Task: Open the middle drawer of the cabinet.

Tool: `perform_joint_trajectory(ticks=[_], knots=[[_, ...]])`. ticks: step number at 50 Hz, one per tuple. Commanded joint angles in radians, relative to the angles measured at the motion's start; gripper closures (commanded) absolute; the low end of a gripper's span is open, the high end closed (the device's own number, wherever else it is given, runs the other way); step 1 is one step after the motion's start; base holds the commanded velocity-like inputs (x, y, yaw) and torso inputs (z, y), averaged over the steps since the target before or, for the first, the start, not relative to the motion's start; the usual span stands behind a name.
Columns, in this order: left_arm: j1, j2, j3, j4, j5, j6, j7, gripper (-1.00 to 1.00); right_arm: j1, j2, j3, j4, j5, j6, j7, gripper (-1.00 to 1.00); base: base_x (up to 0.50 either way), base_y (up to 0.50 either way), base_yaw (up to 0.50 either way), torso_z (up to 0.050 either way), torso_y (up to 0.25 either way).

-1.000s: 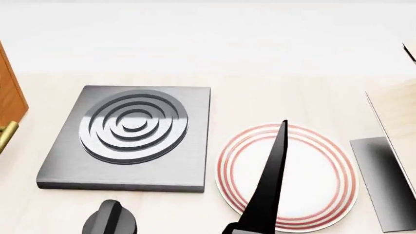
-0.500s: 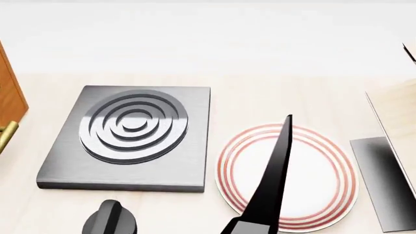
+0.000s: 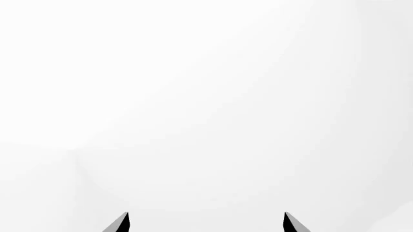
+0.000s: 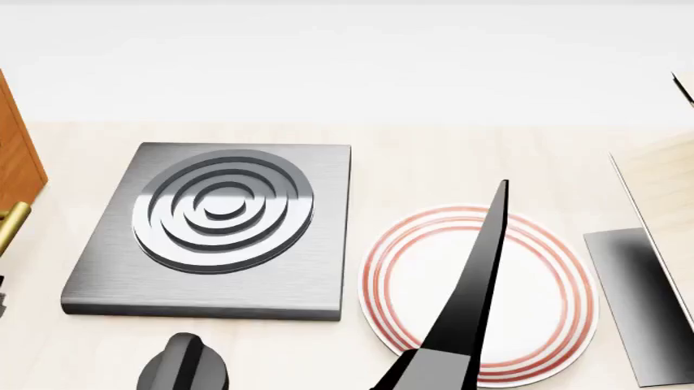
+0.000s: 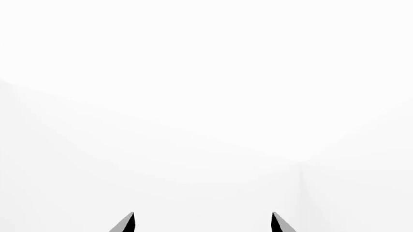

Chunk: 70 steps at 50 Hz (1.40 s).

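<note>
Only a sliver of the orange-brown cabinet (image 4: 15, 154) shows at the head view's left edge, with the end of a brass bar handle (image 4: 11, 226) below it. I cannot tell whether that handle belongs to the middle drawer. A long black finger (image 4: 475, 284) of my right arm rises over the red-ringed plate, far from the cabinet. In the right wrist view my right gripper (image 5: 202, 222) is open with only white between its tips. My left gripper (image 3: 205, 222) is open too, facing blank white.
A grey stove plate (image 4: 217, 231) with raised rings lies between the cabinet and a white plate with red rings (image 4: 542, 284). A black knob (image 4: 184, 367) sits near the front edge. A pale wood panel (image 4: 664, 187) and a dark slab (image 4: 642, 292) stand at the right.
The black finger over the plate has shifted right, and its tip now reaches farther up the view. A small dark shape has appeared at the left edge below the handle.
</note>
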Motion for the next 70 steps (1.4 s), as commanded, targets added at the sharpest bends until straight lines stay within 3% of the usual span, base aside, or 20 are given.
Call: perform_joint_trajectory(ticks=[1, 25, 35, 47, 70], knots=[[-0.066, -0.032, 0.081, -0.099, 0.121, -0.061, 0.112, -1.00, -0.003, 0.000, 0.001, 0.000, 0.007, 0.008, 0.004, -1.00, 0.00, 0.00, 0.00, 0.000, 0.000], [-0.269, 0.121, 0.232, -0.463, 0.129, -0.179, 0.436, -1.00, -0.004, 0.000, -0.004, 0.000, 0.006, 0.025, -0.004, -1.00, 0.00, 0.00, 0.00, 0.000, 0.000], [-0.329, 0.184, 0.269, -0.639, 0.172, -0.126, 0.490, -1.00, -0.003, 0.000, -0.012, 0.000, 0.002, 0.031, -0.005, -1.00, 0.00, 0.00, 0.00, 0.000, 0.000], [-0.348, 0.200, 0.323, -0.714, 0.216, -0.062, 0.554, -1.00, -0.003, 0.000, -0.017, 0.000, 0.003, 0.035, -0.005, -1.00, 0.00, 0.00, 0.00, 0.000, 0.000], [-0.427, 0.316, 0.397, -1.055, 0.325, 0.100, 0.585, -1.00, 0.008, 0.000, -0.027, 0.000, -0.003, 0.056, -0.012, -1.00, 0.00, 0.00, 0.00, 0.000, 0.000]])
